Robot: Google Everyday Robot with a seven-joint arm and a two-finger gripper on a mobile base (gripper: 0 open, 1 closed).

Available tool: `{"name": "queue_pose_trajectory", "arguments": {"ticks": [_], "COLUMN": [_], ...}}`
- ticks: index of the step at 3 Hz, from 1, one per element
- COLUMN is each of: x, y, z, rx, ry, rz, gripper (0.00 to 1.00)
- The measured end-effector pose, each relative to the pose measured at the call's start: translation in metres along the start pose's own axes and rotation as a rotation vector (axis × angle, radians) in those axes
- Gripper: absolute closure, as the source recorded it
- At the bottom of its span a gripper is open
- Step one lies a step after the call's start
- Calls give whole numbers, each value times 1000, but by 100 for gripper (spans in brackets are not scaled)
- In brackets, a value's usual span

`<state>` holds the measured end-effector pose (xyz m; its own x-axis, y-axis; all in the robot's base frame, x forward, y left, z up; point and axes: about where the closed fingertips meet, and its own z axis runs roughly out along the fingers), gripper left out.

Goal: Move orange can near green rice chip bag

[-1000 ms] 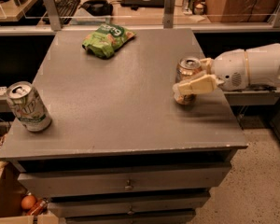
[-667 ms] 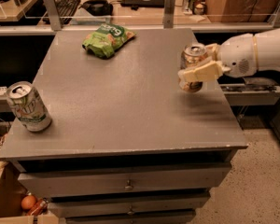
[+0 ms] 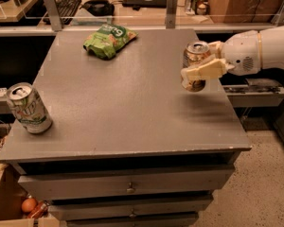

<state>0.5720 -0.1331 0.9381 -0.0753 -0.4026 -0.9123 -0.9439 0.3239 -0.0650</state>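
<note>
The orange can (image 3: 194, 56) was upright by the right edge of the surface (image 3: 132, 103), a little toward the far right corner, silver top up and tab showing. And the gripper (image 3: 199, 60) had it! It came in from beyond the right edge and was clamped on the can's sides. The pale front finger (image 3: 203, 71) lay across the lower half of the can and the other sat behind it. The can's base hung above the surface.

Behind the gripper, the white arm (image 3: 255, 48) reached out past the right edge, level with the can.

Across the surface, the green rice chip bag (image 3: 109, 39) lay flat near the far edge, left of the middle, white lettering facing up. It was well apart from the orange can, with a wide stretch of grey surface between them.

Over by the left edge, toward the near left corner, the white-and-green can (image 3: 28, 108) stood leaning slightly, far from both the bag and the gripper.

Below the near edge, the drawers (image 3: 128, 186) were stacked and shut, each with a small knob. Beyond the far edge, a keyboard (image 3: 66, 6) sat on a desk behind a rail.
</note>
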Motion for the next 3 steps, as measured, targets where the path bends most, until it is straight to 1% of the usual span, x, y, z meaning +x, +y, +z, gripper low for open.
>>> {"name": "queue_pose_trajectory", "arguments": {"ticks": [1,2,3], "x": [-21,-47,-73], "y": [-36,-66,-97], "z": [32,59,83], "rx": [21,29,50], "ry": [-57,-93,-113], "rz": [-44,-88,-106], "gripper": [100,100,100]}}
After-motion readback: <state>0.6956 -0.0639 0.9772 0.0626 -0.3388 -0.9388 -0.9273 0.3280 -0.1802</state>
